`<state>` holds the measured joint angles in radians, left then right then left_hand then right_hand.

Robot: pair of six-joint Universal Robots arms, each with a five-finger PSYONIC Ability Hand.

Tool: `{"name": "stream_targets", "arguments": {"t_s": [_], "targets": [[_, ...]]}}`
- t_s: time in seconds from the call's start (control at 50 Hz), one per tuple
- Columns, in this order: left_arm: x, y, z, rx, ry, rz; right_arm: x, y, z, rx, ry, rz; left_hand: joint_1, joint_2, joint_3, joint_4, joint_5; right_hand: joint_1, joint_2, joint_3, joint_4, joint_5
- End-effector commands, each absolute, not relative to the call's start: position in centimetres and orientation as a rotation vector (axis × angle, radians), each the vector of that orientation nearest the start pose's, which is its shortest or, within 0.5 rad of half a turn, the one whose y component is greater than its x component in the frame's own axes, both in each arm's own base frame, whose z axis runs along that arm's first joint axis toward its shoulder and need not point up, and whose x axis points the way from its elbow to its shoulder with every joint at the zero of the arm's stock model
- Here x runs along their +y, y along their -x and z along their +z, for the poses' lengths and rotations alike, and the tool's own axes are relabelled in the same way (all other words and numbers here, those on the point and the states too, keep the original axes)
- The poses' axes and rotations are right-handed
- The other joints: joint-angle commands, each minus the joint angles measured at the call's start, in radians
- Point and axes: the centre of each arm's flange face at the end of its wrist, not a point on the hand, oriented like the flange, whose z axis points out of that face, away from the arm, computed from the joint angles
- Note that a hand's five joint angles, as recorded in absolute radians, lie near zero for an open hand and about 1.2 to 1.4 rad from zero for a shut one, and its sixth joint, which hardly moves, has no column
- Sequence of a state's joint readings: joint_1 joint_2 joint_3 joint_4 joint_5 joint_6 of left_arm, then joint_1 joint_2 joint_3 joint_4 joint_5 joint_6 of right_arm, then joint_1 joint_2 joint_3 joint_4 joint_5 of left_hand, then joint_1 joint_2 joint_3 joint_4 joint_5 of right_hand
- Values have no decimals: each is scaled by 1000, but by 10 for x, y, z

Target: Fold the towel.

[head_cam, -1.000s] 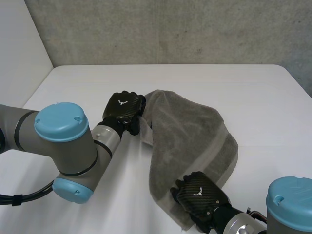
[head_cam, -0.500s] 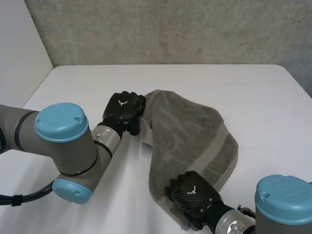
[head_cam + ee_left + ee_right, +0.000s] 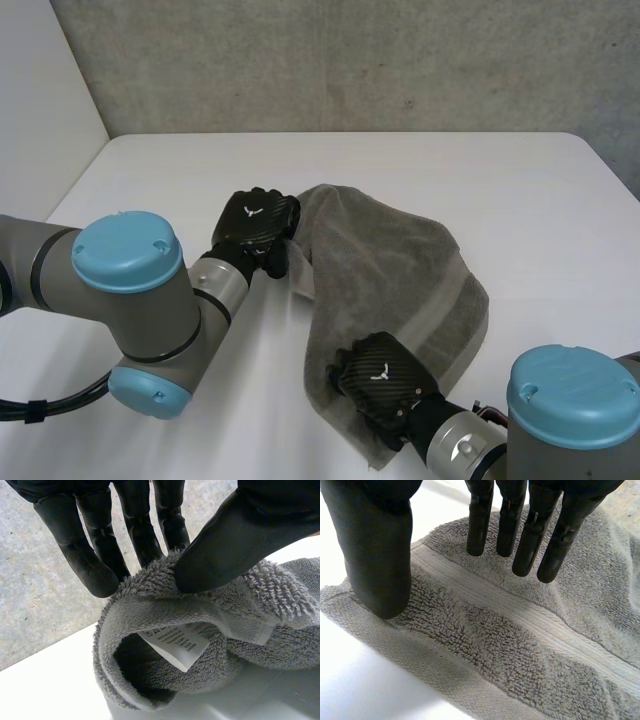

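Grey towel (image 3: 400, 270) lies bunched in a long diagonal heap on the white table (image 3: 500, 190), far end to the left, near end toward the right arm (image 3: 575, 410).

Left hand (image 3: 258, 222) sits at the towel's far end. From the head view we see only the back of it; its fingertips are hidden on the towel side. Its own wrist view settles the matter: the left hand (image 3: 235, 535) pinches a folded lip of towel (image 3: 280, 595) between thumb and fingers. A white label (image 3: 175, 645) hangs in the hollow under that lip, its print too small to read. The hollow's inside is dark.

Right hand (image 3: 378, 375) rests over the towel's near end, its back covering what lies beneath. In its wrist view the right hand (image 3: 377, 555) is released: the fingers (image 3: 552, 540) are straight and spread over the pile beyond a woven band (image 3: 520, 610), thumb tip down near the hem. We cannot tell whether the fingertips touch the cloth. The left arm (image 3: 130, 290) runs off the frame.
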<state>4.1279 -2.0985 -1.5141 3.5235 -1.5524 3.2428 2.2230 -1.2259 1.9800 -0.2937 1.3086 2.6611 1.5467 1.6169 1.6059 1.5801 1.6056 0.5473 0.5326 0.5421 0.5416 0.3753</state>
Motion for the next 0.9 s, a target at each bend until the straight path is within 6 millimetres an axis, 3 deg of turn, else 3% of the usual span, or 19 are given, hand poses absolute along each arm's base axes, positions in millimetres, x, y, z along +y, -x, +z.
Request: {"name": "stream_targets", "arguments": {"t_s": [0.02,0.28,0.46,0.64,0.9], "targets": [[-258,330,172,2445,-896,-2307,-128,-296,116,1927,1470,-1451,-150,-221,-210,-184,-384,72,87,77,78,69],[-257,329,173,2445,-896,-2307,-126,-294,110,1955,1476,-1420,-150,-221,-210,-184,-384,93,107,98,98,90],[-257,329,173,2445,-896,-2307,-122,-287,126,1952,1467,-1430,-150,-221,-210,-184,-384,95,110,101,101,93],[-257,329,172,2447,-897,-2305,-108,-277,117,1983,1492,-1340,-150,-221,-210,-184,-384,72,87,77,78,70],[-257,330,172,2447,-899,-2306,-104,-279,115,1949,1490,-1320,-150,-221,-210,-184,-384,63,78,68,69,61]]}}
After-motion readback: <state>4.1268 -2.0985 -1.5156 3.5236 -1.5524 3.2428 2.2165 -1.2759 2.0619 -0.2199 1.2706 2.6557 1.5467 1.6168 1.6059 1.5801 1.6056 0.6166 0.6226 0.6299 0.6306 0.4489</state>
